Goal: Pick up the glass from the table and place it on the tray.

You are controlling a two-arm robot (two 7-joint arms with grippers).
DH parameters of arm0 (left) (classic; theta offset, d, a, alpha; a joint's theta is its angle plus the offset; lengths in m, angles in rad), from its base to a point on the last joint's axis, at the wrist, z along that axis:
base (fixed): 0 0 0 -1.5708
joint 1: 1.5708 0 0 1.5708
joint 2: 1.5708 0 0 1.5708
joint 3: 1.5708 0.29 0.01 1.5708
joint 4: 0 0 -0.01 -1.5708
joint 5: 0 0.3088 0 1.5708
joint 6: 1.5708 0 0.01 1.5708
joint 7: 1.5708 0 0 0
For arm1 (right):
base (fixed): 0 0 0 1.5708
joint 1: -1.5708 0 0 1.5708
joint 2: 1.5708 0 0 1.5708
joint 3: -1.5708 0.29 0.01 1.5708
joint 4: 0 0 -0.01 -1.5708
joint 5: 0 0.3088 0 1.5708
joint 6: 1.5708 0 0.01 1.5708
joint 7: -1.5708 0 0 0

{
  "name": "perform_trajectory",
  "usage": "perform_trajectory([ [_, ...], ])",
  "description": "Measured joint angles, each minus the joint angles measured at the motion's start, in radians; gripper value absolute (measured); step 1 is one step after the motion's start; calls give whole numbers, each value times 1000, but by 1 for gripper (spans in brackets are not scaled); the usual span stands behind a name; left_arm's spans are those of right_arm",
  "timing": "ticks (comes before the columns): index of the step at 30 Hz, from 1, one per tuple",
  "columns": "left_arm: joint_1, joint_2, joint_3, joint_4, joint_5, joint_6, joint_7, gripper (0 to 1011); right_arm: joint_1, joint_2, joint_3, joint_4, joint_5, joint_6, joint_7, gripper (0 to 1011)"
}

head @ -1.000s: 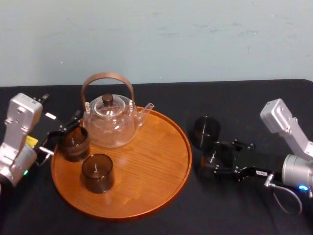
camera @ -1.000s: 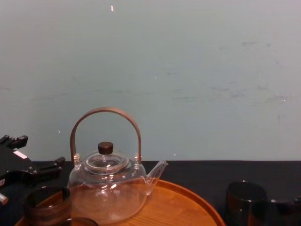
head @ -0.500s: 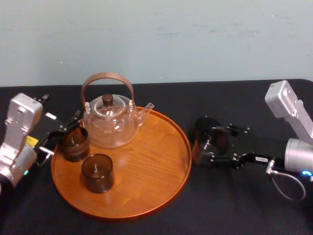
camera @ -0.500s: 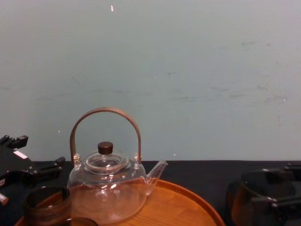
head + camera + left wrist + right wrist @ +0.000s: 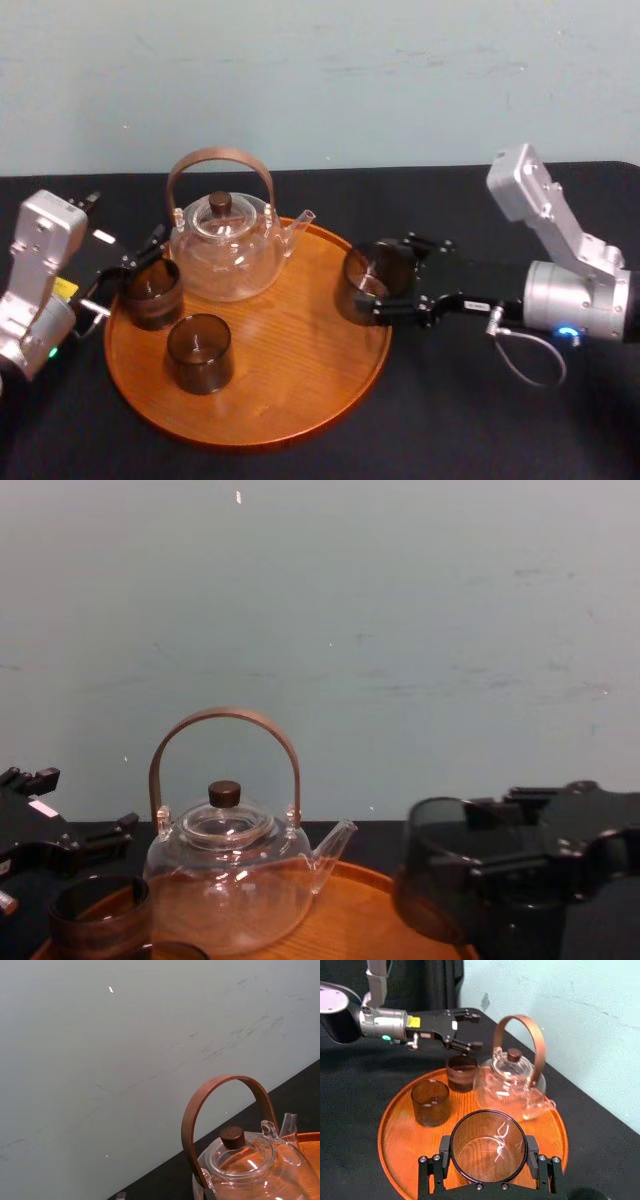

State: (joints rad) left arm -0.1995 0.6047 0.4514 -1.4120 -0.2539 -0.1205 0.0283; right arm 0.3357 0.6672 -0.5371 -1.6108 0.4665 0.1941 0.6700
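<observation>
My right gripper [image 5: 380, 282] holds a dark smoked glass [image 5: 361, 284], one finger on each side of it. The glass hangs slightly tilted over the right rim of the round wooden tray [image 5: 300, 340]. From the right wrist, the glass [image 5: 488, 1146] sits between the fingers [image 5: 433, 1169] with the tray [image 5: 400, 1135] below. The chest view shows the glass [image 5: 440, 880] and the right gripper [image 5: 520, 852] at the tray's [image 5: 370, 910] right edge. My left gripper [image 5: 130, 272] stands open at the tray's back left, beside another dark glass [image 5: 152, 292].
A glass teapot [image 5: 225, 250] with a brown hoop handle stands at the back of the tray. A second dark glass [image 5: 200, 352] stands on the tray's front left. Black cloth covers the table [image 5: 480, 420]; a pale wall rises behind it.
My right gripper took hold of the glass, lifted it off the table and carried it left to the tray's right rim. The left arm has not moved.
</observation>
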Motion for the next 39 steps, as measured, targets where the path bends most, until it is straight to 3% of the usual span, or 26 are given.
perform_trajectory([
  [8, 0, 0, 0, 0, 0, 0, 0, 1001, 51, -59, -61, 52, -4, -23, 20, 902],
  [21, 0, 0, 0, 0, 0, 0, 0, 1002, 68, -102, -123, 128, -29, -52, 28, 902],
  [39, 0, 0, 0, 0, 0, 0, 0, 1002, 61, -142, -150, 205, -58, -88, 32, 903],
])
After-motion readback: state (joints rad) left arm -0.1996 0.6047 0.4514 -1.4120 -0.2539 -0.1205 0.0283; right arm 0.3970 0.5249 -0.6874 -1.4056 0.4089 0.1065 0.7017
